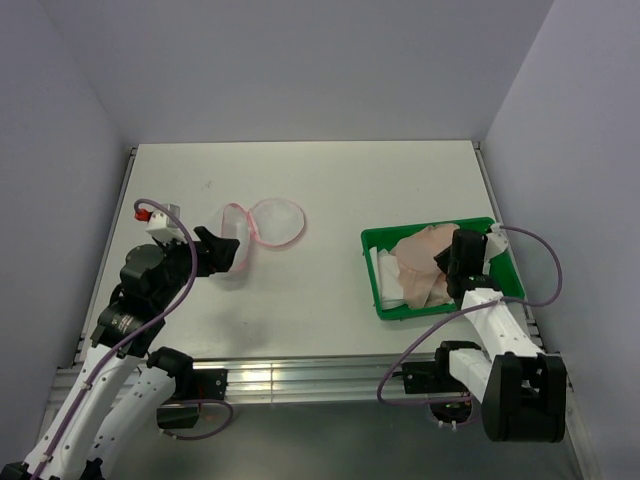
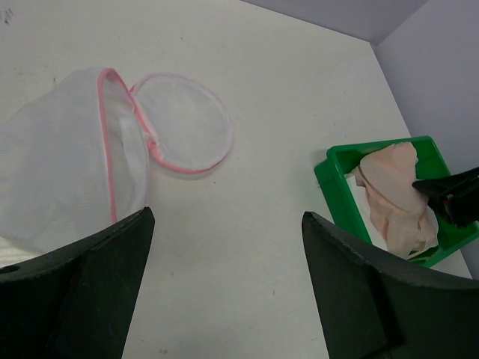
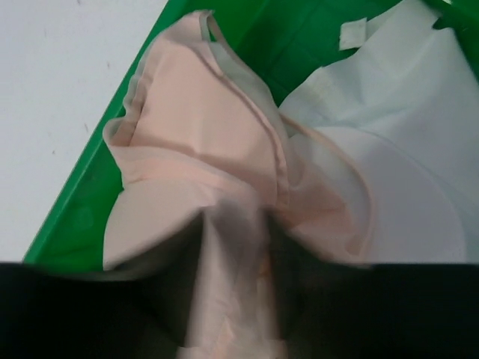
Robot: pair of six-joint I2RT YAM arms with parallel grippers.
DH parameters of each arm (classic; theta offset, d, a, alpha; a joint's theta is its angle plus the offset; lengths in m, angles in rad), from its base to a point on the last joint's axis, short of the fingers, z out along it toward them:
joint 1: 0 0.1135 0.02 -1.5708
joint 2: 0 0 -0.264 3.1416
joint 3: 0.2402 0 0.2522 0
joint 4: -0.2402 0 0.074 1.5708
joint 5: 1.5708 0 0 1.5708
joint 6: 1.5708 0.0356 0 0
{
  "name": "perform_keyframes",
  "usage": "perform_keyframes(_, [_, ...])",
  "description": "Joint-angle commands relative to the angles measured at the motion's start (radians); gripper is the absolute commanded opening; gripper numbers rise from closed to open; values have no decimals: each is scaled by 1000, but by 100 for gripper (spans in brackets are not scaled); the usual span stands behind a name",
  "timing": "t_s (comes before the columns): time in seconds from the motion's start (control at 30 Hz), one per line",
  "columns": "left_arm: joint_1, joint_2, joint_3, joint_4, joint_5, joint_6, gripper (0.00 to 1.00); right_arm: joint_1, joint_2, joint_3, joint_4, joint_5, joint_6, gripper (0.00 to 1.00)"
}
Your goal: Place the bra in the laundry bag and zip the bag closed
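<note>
right gripper [image 1: 442,262] has the bra [image 3: 209,134] pinched in the green tray [image 1: 420,229], laundry bag [image 2: 60,172] lies well off to its left, beside the wide-open left gripper [image 2: 226,224]

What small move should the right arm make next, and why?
Probably close the right gripper fully on the bra and lift it clear of the green tray. A fold of the bra sits bunched between its jaws, yet the garment lies in the tray, while the laundry bag lies open across the table by the open left gripper.
</note>
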Motion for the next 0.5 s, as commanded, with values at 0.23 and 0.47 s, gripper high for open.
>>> perform_keyframes(0.23, [3, -5, 8, 12, -4, 17, 86, 141, -246, 11, 202, -68, -75, 0])
perform_keyframes(0.47, [23, 3, 6, 19, -4, 15, 86, 418, -220, 233, 165, -229, -176, 0])
